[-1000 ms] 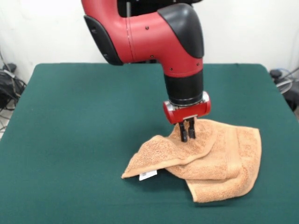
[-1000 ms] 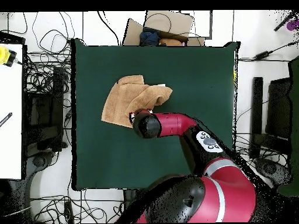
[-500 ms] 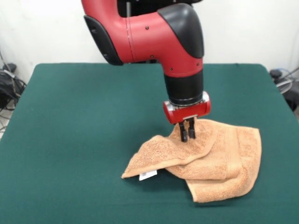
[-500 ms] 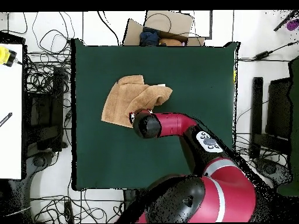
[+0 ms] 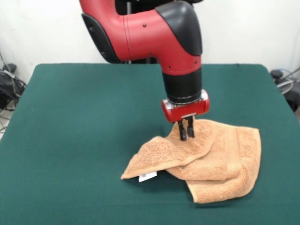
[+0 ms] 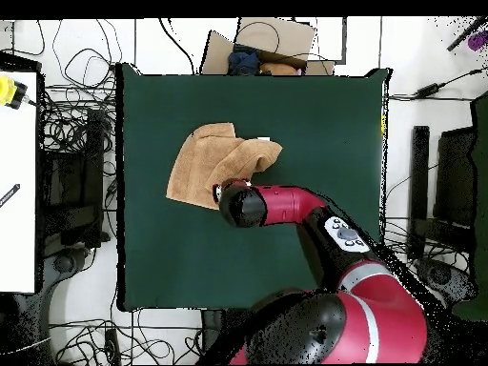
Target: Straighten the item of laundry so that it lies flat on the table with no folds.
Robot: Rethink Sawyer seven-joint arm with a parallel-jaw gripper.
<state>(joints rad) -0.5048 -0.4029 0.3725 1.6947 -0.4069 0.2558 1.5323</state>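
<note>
Red and black arm's tool point(image 5: 184, 136) pinching a rumpled orange-tan terry towel point(image 5: 206, 161) on the dark green felt worktop point(image 5: 84, 122).

From across the worktop, the towel is lying folded over itself toward the near right, its right edge sitting close to the worktop's right side, while wide bare green is stretching away to the left and behind. The tool's two dark fingers point(image 5: 182, 132) are pressing together on a raised fold at the towel's far edge, with the cloth spreading out below and to both sides of them. A small white tag point(image 5: 147, 176) is poking out at the near left corner. From overhead, the arm's wrist is covering the tool and hiding part of the towel point(image 6: 212, 162).
</note>
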